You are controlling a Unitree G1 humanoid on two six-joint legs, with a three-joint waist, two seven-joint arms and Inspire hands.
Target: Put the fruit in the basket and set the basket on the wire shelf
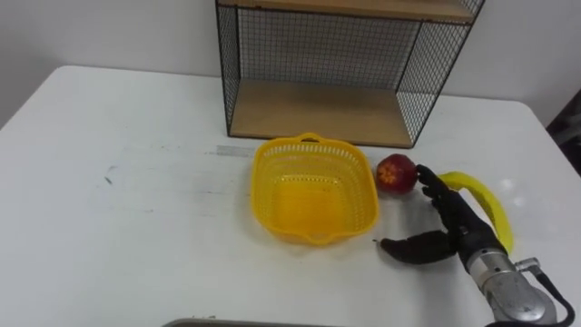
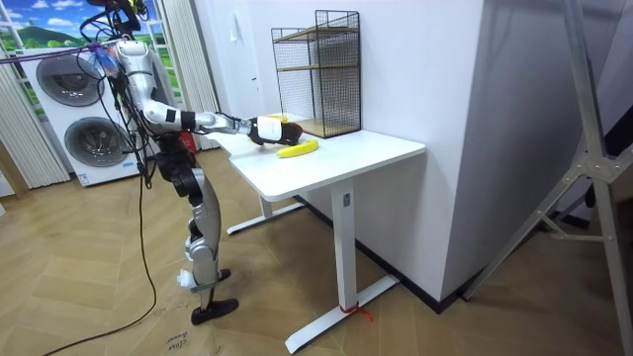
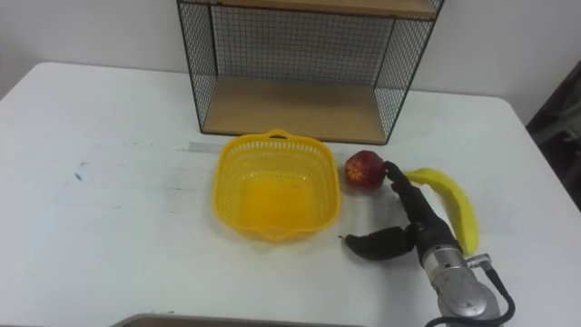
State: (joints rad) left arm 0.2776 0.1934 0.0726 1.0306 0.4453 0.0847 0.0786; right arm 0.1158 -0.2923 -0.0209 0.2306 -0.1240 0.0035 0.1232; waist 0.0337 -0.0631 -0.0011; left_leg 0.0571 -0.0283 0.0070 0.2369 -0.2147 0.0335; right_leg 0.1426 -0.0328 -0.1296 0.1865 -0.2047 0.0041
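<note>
Two fruits, logging both as outside the yellow basket (image 1: 272,173).

Left eye view: reaching in from lower right with the right hand (image 1: 454,232), fingers straight, thumb splayed toward the basket, gripping nothing. Pointing fingertips at the red apple (image 1: 397,174), just ahead of the hand and just beside the basket's right rim; contact not readable. Placing the banana (image 1: 490,204) right alongside the hand on its outer side, long axis running roughly parallel to the hand, curving away from the robot. Judging the apple the nearer grab, with a short move left to the basket. Noting the wire shelf (image 1: 318,45) behind the basket, wooden bottom board bare, on a white table (image 1: 136,209).

Right eye view: confirming the same layout, with apple (image 3: 364,169) ahead of the fingertips, banana (image 3: 457,209) right of the hand (image 3: 419,227), basket (image 3: 238,182) to the left.

Room view: standing at the table end on the room view's left, stretching the right arm over the top near the banana (image 2: 299,149). Logging washing machines (image 2: 84,148) behind, wood floor (image 2: 445,316), white wall beside the shelf (image 2: 321,69).
</note>
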